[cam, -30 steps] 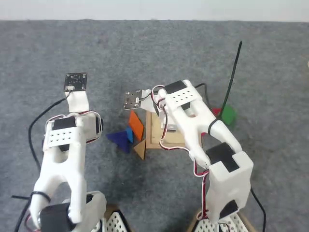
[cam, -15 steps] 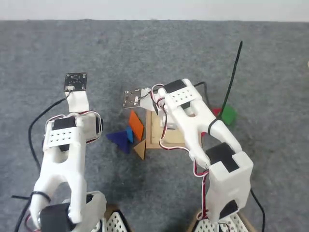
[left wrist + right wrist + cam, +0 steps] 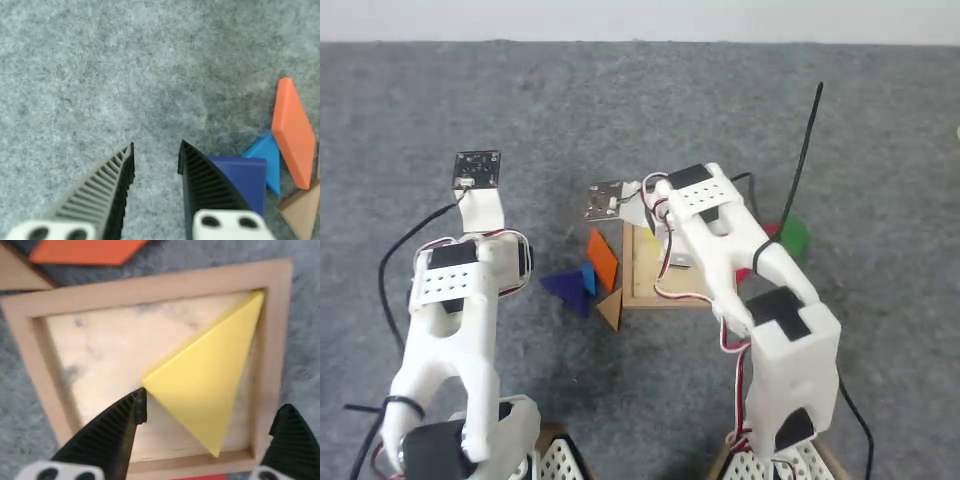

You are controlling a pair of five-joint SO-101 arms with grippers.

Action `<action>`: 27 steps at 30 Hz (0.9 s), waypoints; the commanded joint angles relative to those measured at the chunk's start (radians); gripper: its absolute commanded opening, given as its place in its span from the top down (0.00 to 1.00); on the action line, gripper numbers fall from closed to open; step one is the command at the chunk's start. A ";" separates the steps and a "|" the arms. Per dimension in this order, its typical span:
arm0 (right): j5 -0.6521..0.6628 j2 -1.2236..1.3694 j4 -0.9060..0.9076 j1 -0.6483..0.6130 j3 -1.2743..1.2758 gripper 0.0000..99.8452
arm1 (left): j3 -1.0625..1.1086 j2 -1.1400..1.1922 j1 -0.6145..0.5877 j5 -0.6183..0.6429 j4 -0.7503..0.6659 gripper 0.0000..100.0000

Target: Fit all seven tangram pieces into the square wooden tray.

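The square wooden tray (image 3: 150, 287) holds a yellow triangle (image 3: 210, 375), one point in a tray corner. My right gripper (image 3: 215, 405) hangs open just above it, a finger on either side. In the high view the right arm (image 3: 710, 240) covers most of the tray (image 3: 638, 292). An orange parallelogram (image 3: 602, 258), a light blue triangle (image 3: 588, 276), a dark blue triangle (image 3: 565, 285) and a tan triangle (image 3: 611, 308) lie left of the tray. My left gripper (image 3: 156, 150) is open over bare carpet, beside the dark blue triangle (image 3: 242, 175).
A green piece (image 3: 795, 236) and a red piece (image 3: 767, 232) lie on the carpet right of the tray, partly behind the right arm. A black cable (image 3: 805, 150) runs up from there. Grey carpet stretches open at the back and far left.
The right arm's wrist has shifted slightly to the right over the tray. The left arm and the loose pieces have not moved.
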 commanded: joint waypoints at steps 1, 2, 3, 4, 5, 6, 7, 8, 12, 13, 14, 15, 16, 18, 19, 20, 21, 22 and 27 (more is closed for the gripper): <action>0.014 0.028 -0.022 0.047 -0.089 0.62 | -0.008 -0.011 0.003 0.009 0.012 0.86; 0.014 0.047 -0.021 0.058 -0.118 0.62 | -0.008 -0.011 0.003 0.009 0.012 0.86; 0.011 0.062 -0.019 0.065 -0.150 0.62 | -0.008 -0.011 0.003 0.009 0.012 0.86; 0.008 0.076 -0.016 0.071 -0.181 0.62 | -0.008 -0.011 0.003 0.009 0.012 0.86; 0.008 0.090 -0.002 0.076 -0.213 0.62 | -0.008 -0.011 0.003 0.009 0.012 0.86; 0.008 0.097 0.018 0.079 -0.245 0.62 | -0.008 -0.011 0.003 0.009 0.012 0.86; 0.008 0.102 0.038 0.079 -0.273 0.62 | -0.008 -0.011 0.003 0.009 0.012 0.86; 0.008 0.107 0.058 0.081 -0.302 0.62 | -0.008 -0.011 0.003 0.009 0.011 0.86; 0.008 0.104 0.133 0.084 -0.379 0.62 | -0.008 -0.011 0.003 0.009 0.009 0.86; 0.006 0.102 0.159 0.084 -0.393 0.62 | -0.008 -0.011 0.003 0.009 0.009 0.86; 0.006 0.101 0.185 0.084 -0.405 0.62 | -0.008 -0.011 0.003 0.009 0.009 0.86; 0.003 0.093 0.199 0.084 -0.410 0.62 | -0.008 -0.011 0.003 0.009 0.009 0.86; -0.005 0.079 0.209 0.085 -0.410 0.62 | -0.008 -0.011 0.003 0.009 0.008 0.86; -0.032 0.044 0.217 0.094 -0.408 0.62 | -0.008 -0.011 0.003 0.009 0.008 0.86; -0.035 0.022 0.220 0.099 -0.405 0.62 | -0.008 -0.011 0.003 0.009 0.008 0.86; -0.034 0.001 0.231 0.107 -0.402 0.62 | -0.008 -0.011 0.003 0.009 0.008 0.86; -0.034 -0.022 0.243 0.114 -0.397 0.62 | -0.008 -0.011 0.003 0.009 0.009 0.86; -0.037 -0.047 0.259 0.124 -0.393 0.62 | -0.008 -0.011 0.003 0.009 0.009 0.86; -0.081 -0.205 0.308 0.248 -0.310 0.62 | -0.008 -0.011 0.003 0.009 0.008 0.86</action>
